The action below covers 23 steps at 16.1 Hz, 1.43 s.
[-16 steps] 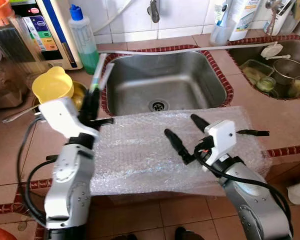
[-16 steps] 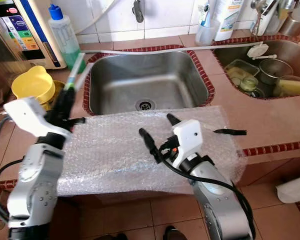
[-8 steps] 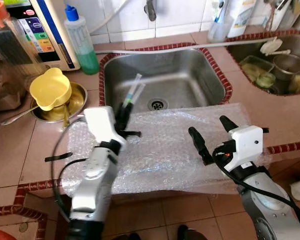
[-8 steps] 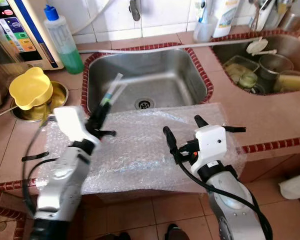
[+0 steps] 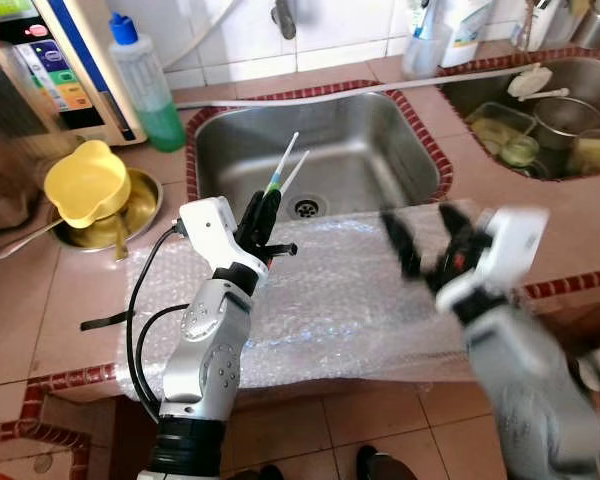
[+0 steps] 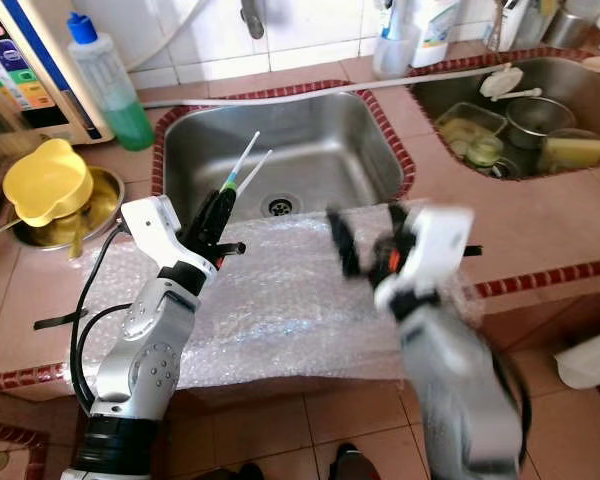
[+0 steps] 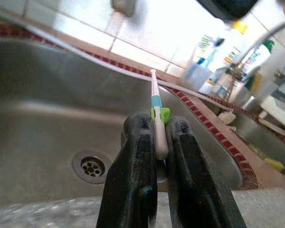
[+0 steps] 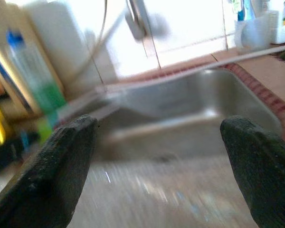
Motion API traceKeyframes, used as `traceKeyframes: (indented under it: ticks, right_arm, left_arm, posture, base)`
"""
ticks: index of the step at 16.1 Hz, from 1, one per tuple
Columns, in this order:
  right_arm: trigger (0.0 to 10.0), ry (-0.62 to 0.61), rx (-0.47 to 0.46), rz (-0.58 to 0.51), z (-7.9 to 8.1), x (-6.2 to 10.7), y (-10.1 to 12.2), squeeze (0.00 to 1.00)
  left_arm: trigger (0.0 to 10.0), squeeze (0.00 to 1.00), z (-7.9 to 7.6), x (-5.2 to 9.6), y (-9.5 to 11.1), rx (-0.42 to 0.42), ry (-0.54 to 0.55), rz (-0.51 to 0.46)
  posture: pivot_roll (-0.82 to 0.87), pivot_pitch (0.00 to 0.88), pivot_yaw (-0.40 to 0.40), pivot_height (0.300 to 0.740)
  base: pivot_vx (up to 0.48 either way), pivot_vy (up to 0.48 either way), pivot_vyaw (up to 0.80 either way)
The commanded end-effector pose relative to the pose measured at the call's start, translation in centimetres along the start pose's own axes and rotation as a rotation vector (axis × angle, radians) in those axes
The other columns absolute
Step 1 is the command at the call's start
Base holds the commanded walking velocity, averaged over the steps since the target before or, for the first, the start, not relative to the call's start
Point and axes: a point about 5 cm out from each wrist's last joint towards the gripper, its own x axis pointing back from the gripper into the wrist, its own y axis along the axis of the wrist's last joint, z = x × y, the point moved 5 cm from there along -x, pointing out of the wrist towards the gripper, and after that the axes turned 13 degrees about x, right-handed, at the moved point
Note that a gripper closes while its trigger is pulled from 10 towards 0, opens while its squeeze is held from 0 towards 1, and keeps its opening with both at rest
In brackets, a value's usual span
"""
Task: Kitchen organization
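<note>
From the head, the left gripper lifts two thin white sticks with a green-blue band over the bubble wrap by the sink. The left wrist view shows jaws clamped on them; the right wrist view shows the right gripper spread wide, empty, blurred.

A sheet of bubble wrap is spread on the counter in front of the sink; the left gripper is held over the sheet's rear left part, clamped on two thin sticks angled up over the basin; the right gripper, blurred, is apparently raised over the sheet's right part, fingers apart; a bowl lies left of the sink, a bottle behind it; a second sink lies at right.
</note>
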Motion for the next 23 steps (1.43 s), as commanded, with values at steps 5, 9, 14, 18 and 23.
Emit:
traceKeyframes:
  ticks: [5,9,14,18,23]
  right_arm:
    - [10.0,-0.017,-0.412,0.022,-0.4,-1.5,-1.0,0.00]
    - [10.0,0.056,-0.606,0.012,0.4,-3.1,-1.3,0.00]
    - [10.0,0.114,-0.688,0.031,1.9,-5.3,-2.0,0.00]
    - [10.0,0.208,-0.811,-0.006,3.0,-6.4,-1.4,0.00]
    - [10.0,0.434,-0.870,-0.086,5.9,-7.3,1.0,0.00]
  left_arm:
    - [0.0,0.00,0.4,0.4,0.1,0.117,0.015,0.024]
    - [0.0,0.00,0.6,1.0,0.9,0.232,0.014,0.038]
    - [0.0,0.00,0.1,1.1,2.5,0.254,-0.010,0.029]
    - [0.0,0.00,-1.8,1.6,3.4,0.328,-0.087,0.052]
    - [0.0,0.00,-2.8,3.0,2.3,0.392,-0.133,0.152]
  posture:
    - [-0.21,0.213,0.093,0.740]
    - [-0.18,0.214,0.103,0.740]
    - [-0.13,0.213,0.099,0.740]
    - [-0.10,0.214,0.099,0.740]
    - [-0.09,0.219,0.097,0.740]
  base:
    - [0.000,0.000,0.00]
    - [0.000,0.000,0.00]
    - [0.000,0.000,0.00]
    - [0.000,0.000,0.00]
    - [0.000,0.000,0.00]
